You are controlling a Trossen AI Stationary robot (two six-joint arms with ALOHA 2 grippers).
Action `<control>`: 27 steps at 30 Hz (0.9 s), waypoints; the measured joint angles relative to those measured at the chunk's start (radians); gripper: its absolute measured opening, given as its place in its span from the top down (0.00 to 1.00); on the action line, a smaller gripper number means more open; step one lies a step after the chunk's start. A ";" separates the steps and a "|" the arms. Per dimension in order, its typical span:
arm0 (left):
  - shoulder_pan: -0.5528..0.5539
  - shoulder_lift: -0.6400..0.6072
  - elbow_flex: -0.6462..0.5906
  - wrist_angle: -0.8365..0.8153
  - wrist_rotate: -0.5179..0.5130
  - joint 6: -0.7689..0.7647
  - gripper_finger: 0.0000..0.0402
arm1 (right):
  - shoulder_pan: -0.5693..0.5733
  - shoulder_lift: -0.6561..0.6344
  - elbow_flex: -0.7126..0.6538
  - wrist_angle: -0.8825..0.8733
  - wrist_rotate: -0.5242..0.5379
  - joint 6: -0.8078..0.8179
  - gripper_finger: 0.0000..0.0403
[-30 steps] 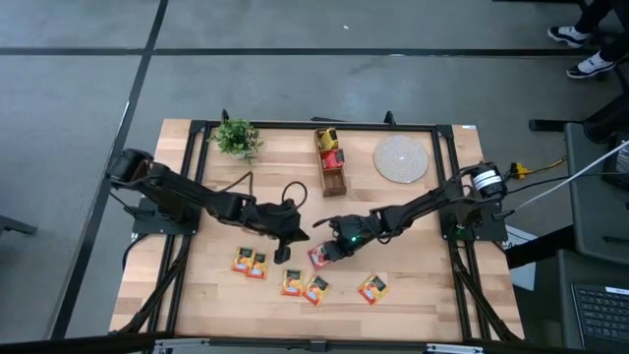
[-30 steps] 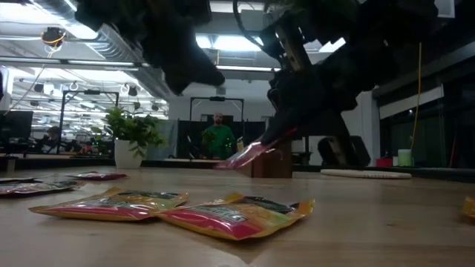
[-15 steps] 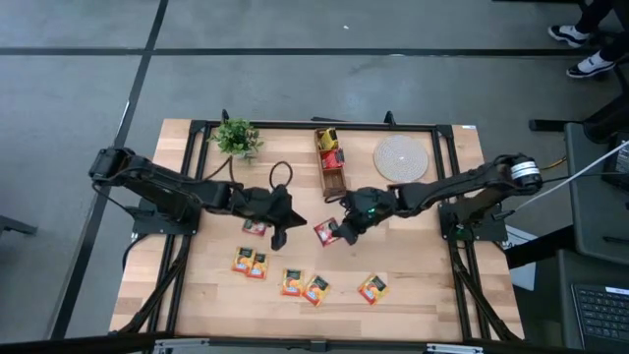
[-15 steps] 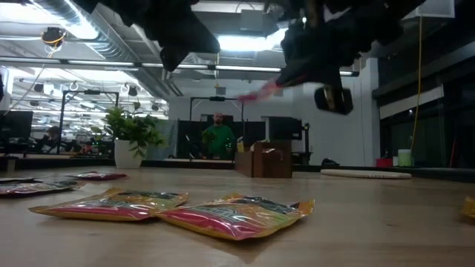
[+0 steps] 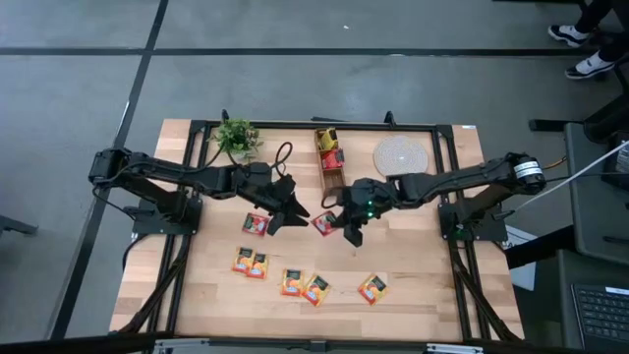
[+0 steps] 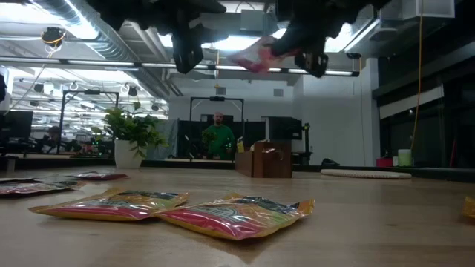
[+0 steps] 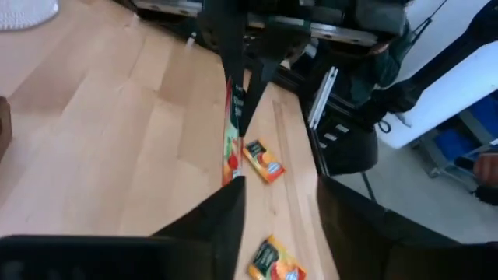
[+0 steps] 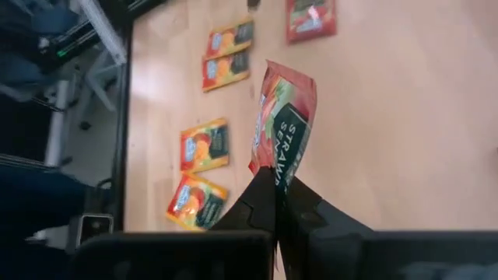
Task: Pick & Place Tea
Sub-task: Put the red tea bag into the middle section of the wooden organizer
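- Red tea sachet (image 8: pixel 282 124) is pinched by one edge in the closed right gripper (image 5: pixel 346 224) and held in the air above mid-table, short of the wooden box (image 5: pixel 332 163).
- "STRAW" is legible on its dark label; the rest cannot be read.
- Left gripper (image 5: pixel 288 209) is parted, holding nothing, facing the sachet.
- Step judged: a handover or carry; alignment and a clean grip are called for next.
- Other sachets (image 5: pixel 303 285) lie on the table (image 5: pixel 423 295).

Seven loose tea sachets (image 5: pixel 256 225), one plant (image 5: pixel 236 137), one mat (image 5: pixel 401 157).
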 joint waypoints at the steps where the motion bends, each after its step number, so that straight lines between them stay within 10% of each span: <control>1: 0.000 0.000 0.000 0.003 0.000 0.001 0.58 | 0.000 0.002 0.020 -0.022 0.012 -0.012 0.99; 27: 0.000 0.000 0.000 -0.009 -0.034 0.051 0.47 | 0.019 0.013 0.095 -0.018 -0.020 -0.003 0.99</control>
